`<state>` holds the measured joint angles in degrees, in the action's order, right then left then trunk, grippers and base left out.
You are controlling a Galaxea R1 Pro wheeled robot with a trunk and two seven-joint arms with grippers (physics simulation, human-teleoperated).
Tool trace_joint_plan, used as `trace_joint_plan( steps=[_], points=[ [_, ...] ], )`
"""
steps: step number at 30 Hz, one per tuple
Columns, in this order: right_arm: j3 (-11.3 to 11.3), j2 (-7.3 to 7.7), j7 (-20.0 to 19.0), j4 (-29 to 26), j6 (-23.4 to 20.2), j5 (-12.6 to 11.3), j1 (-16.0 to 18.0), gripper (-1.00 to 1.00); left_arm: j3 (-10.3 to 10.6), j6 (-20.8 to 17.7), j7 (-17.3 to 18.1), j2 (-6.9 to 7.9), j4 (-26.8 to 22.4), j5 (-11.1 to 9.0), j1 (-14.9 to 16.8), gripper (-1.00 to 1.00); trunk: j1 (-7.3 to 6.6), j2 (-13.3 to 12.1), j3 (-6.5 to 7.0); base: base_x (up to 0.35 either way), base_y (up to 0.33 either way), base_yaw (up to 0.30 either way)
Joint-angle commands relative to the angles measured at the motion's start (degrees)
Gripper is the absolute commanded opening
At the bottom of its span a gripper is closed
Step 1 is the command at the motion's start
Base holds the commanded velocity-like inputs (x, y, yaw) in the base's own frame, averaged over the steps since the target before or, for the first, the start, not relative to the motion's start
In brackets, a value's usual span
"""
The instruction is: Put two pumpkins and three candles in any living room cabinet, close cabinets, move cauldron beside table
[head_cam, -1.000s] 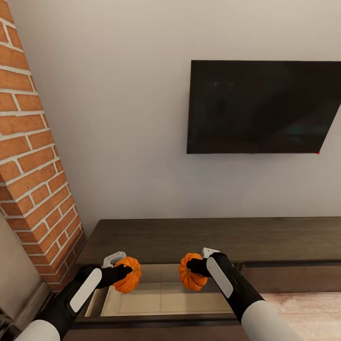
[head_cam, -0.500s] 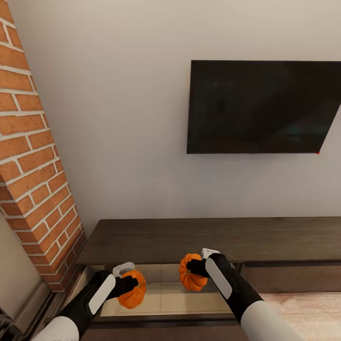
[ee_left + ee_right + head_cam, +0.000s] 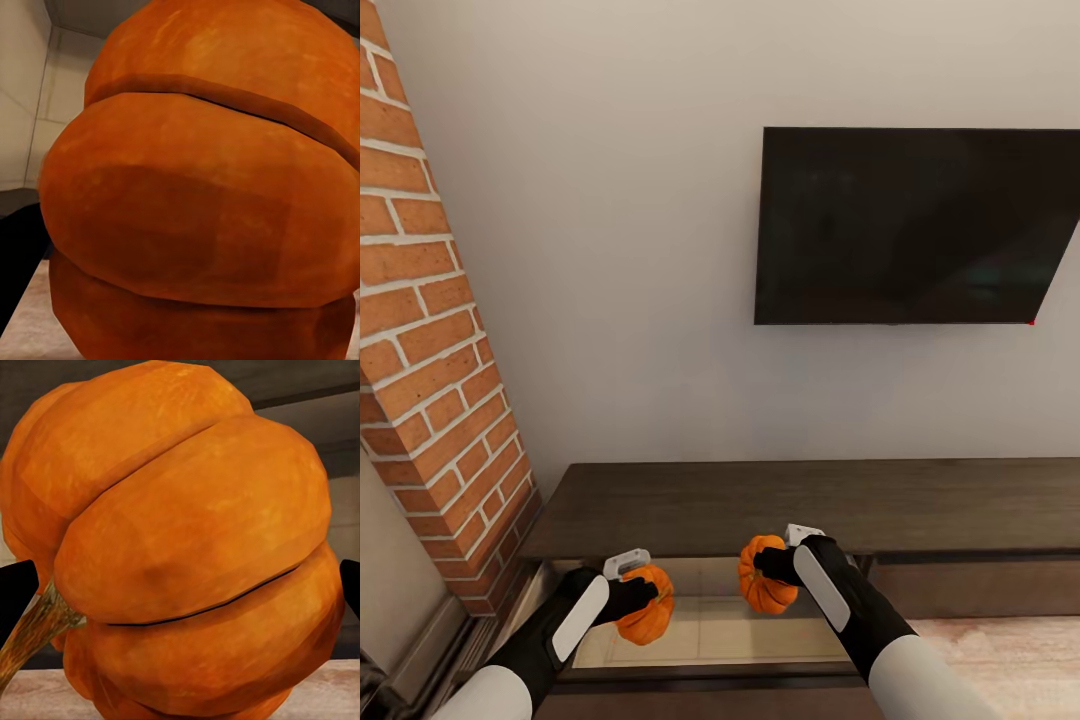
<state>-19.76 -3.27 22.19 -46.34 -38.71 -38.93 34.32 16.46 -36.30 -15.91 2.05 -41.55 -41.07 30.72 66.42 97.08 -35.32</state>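
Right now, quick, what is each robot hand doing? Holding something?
Left gripper: shut on the left pumpkin, above the open drawer.
Right gripper: shut on the right pumpkin.

Both pumpkins (image 3: pixel 647 618) (image 3: pixel 764 574) are showing matt, ribbed orange skin, and one is carrying a rough fibrous stem (image 3: pixel 30 631). Cabinet (image 3: pixel 810 505) is reading as dark matt wood grain with a smooth pale drawer lining (image 3: pixel 710 625). TV (image 3: pixel 915 225) is looking glossy black beside rough red brick (image 3: pixel 430 350).

Two pumpkins (image 3: pixel 647 618) (image 3: pixel 764 574), one cabinet (image 3: pixel 800 505) with one open drawer (image 3: pixel 710 635), one television (image 3: pixel 915 225).
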Motion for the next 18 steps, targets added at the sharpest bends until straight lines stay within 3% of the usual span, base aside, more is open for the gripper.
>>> trace_joint_plan(
  steps=[1, 18],
  points=[
    [-0.13, 0.02, 0.60, -0.07, -0.05, -0.62, 0.05, -1.00, 0.32, -0.09, -0.61, 0.07, -0.11, -0.54, 0.04, -1.00, 0.00, 0.03, -0.06, 0.000, 0.000, 0.000],
    [-0.11, 0.02, 0.58, -0.14, 0.03, -0.45, 0.05, -1.00, 0.46, 0.34, -0.54, 0.30, -0.11, -0.42, 0.04, -1.00, 3.73, 6.85, -3.11, 0.000, 0.000, 0.000]
  ],
)
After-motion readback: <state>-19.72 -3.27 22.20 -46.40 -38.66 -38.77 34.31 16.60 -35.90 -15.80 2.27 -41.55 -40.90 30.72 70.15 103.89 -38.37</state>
